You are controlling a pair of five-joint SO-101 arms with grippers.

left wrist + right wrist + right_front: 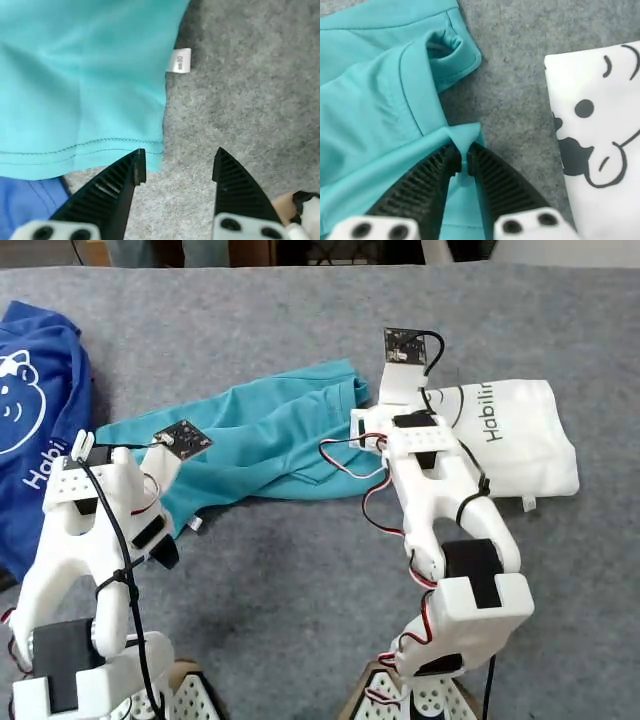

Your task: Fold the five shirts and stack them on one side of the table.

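The right gripper is apparently pinching a fold of the teal shirt. The left gripper is hovering partly open at its hem.

Premises: a robotics lab or test bench.

Evidence:
- Two white plastic arms, the left arm and the right arm, stand side by side at the near edge of a desk covered in grey felt.
- Cabling runs exposed along the joints.
- A bare camera board sits on each wrist.
- The left hand and right hand are black ridged plastic. The right hand pinches a teal shirt.

The room beyond the far edge is too cropped to identify.
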